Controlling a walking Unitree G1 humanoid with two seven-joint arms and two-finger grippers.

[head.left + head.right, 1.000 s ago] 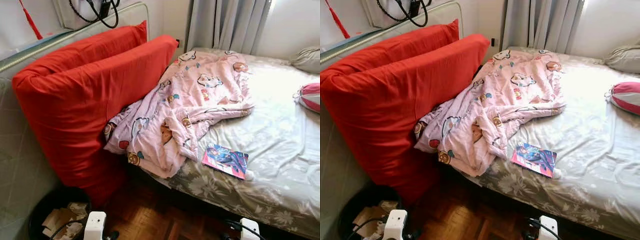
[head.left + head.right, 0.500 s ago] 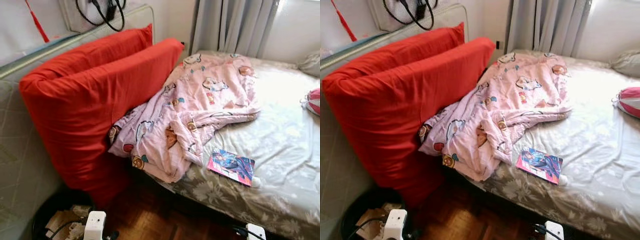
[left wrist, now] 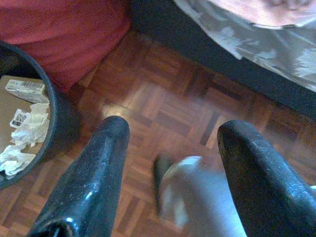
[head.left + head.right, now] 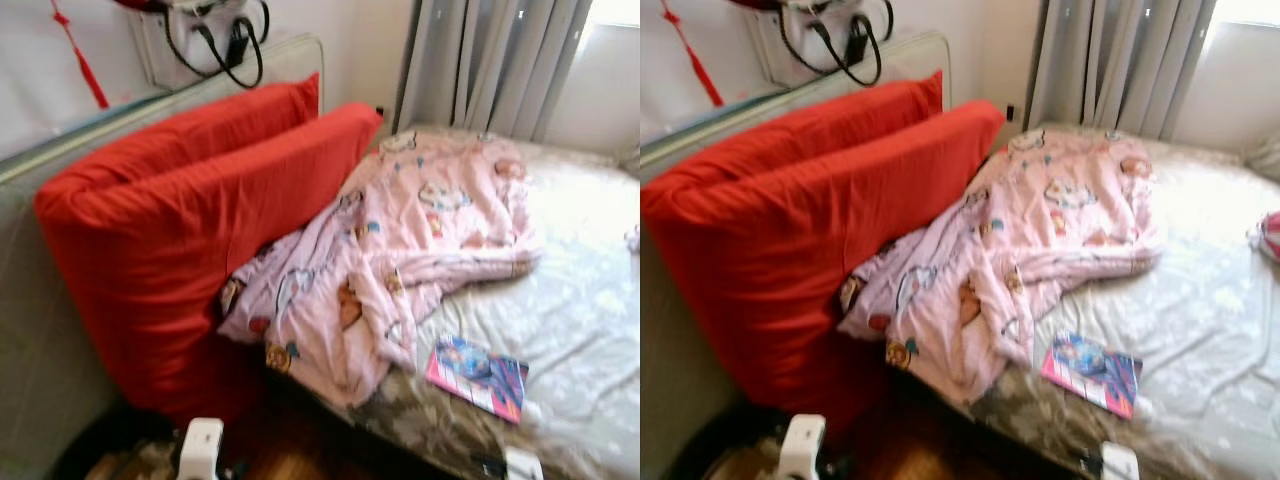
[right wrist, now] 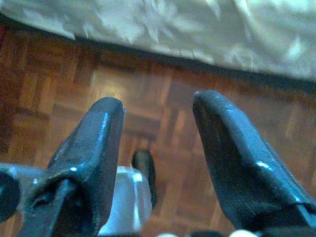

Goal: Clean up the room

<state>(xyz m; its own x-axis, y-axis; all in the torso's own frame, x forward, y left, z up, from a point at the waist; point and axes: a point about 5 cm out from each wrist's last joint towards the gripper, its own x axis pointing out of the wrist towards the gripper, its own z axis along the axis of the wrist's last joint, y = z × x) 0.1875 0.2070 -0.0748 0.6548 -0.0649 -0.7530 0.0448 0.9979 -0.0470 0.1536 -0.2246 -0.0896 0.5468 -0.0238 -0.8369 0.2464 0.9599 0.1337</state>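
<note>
While both arms hang low at the robot's sides, you have the left gripper [image 3: 170, 148] pointing down at the parquet floor [image 3: 168, 94], its two black fingers spread wide with nothing between them. Just beside it on the floor stands a black waste bin [image 3: 59, 123] holding crumpled paper and flattened cardboard, set against the foot of the big red cushions [image 4: 190, 220].

Your right gripper [image 5: 158, 128] also points at the floor, close to the edge of the bed [image 5: 197, 24], and its fingers too stand apart and empty. In the head views you can see the white wrist housings of both arms at the bottom edge, the left one [image 4: 200, 450] before the red cushions and the right one [image 4: 522, 465] below the bed's edge.

On the bed, a rumpled pink cartoon-print quilt [image 4: 400, 250] lies heaped against the cushions, one corner drooping over the mattress side. A colourful comic book [image 4: 478, 376] lies flat on the floral sheet near the bed's edge, just beside the quilt's lower fold. Grey curtains [image 4: 490, 60] hang behind the bed, and black cables [image 4: 225, 40] loop from a white box on the wall above the cushions
</note>
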